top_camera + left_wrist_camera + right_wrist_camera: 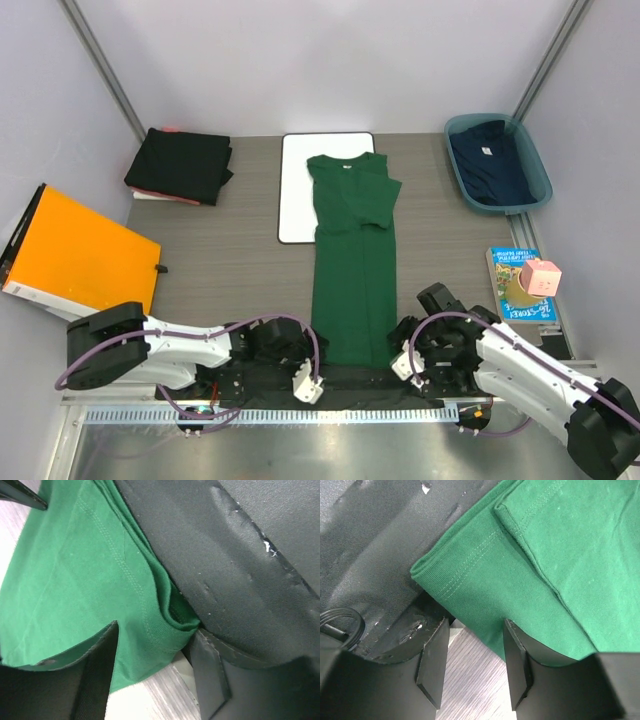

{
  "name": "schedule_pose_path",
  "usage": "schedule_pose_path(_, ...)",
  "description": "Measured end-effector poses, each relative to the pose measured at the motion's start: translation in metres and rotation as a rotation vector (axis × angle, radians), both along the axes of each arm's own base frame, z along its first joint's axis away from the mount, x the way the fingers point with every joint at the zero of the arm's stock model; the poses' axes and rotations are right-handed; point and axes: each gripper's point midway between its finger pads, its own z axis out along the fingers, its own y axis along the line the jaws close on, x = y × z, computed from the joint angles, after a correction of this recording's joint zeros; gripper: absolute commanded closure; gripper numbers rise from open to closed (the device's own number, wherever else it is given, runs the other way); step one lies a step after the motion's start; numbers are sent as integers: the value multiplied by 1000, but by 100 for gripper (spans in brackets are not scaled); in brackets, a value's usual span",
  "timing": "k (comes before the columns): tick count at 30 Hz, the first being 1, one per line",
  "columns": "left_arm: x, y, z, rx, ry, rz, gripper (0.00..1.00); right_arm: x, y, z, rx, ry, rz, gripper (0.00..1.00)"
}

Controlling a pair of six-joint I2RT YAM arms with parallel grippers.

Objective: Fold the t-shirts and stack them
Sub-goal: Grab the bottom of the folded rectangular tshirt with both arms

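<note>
The dark green t-shirt (352, 270) is laid flat on the tabletop (230, 250) as one long narrow band. Its long axis runs from near to far. The collar is pointed to the far side and is placed on the white board (296, 190). The hem is pointed to the near edge, where it reaches a black strip (340, 385). The sides and the short sleeves are folded inward, so a layered edge and double stitching are seen at the hem.

The left claw (155, 632) is placed at the near left corner of the hem. It is released, and the folded corner is seen between its jaws. The right claw (475, 625) is placed at the near right corner. It is also released, with the cloth edge at its opening.

Black folded t-shirts (180, 165) are stacked at the far left. A navy t-shirt (490, 160) is kept in a bin (535, 185) at the far right.
</note>
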Motion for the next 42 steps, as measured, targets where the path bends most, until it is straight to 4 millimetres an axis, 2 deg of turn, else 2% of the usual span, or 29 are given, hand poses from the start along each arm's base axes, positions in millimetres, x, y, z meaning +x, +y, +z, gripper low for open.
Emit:
schedule_pose_path(2, -2, 1, -3, 8, 11, -4, 72, -1, 0, -1, 3, -3, 0, 71)
schedule_pose_path(3, -4, 1, -4, 13, 18, -7, 91, -1, 0, -1, 5, -6, -1, 75)
schedule_pose_path(4, -4, 2, -5, 17, 21, -11, 98, -1, -1, -1, 6, -6, -2, 77)
schedule_pose_path(5, -5, 0, -4, 11, 21, -15, 100, -1, -1, -1, 7, -7, -3, 78)
schedule_pose_path(10, -5, -2, -2, 5, 24, -14, 100, -2, -2, -1, 9, -11, -6, 86)
schedule_pose_path(12, -4, -2, -2, 5, 26, -11, 100, -3, -3, 0, 9, -11, -7, 86)
schedule_pose_path(14, -4, -2, -2, 4, 31, -6, 100, -4, -3, 1, 11, -11, -8, 85)
schedule_pose_path(17, -4, -2, -1, 6, 35, 1, 100, -4, -2, 12, 20, -16, -9, 76)
schedule_pose_path(18, -4, -3, -1, 5, 36, 2, 100, 2, 0, 20, 29, -52, -7, 75)
schedule_pose_path(21, -4, -3, 0, 4, 35, 2, 100, 29, 12, 64, 99, -184, -15, 73)
schedule_pose_path(23, -3, -4, 1, 5, 35, 2, 100, 36, 18, 87, 129, -237, -1, 72)
schedule_pose_path(24, -3, -5, 2, 3, 34, 2, 100, 36, 19, 92, 131, -244, 9, 70)
schedule_pose_path(29, -3, -4, 1, 8, 34, 3, 100, 19, 9, 80, 75, -183, 43, 61)
schedule_pose_path(33, -3, -4, 1, 10, 35, 4, 100, -4, -5, 69, 23, -116, 78, 45)
schedule_pose_path(39, -3, -4, 1, 10, 35, 4, 100, -37, -16, 55, 35, -63, 126, 44)
schedule_pose_path(42, -3, -4, 1, 10, 34, 4, 100, -45, -17, 44, 43, -40, 141, 46)
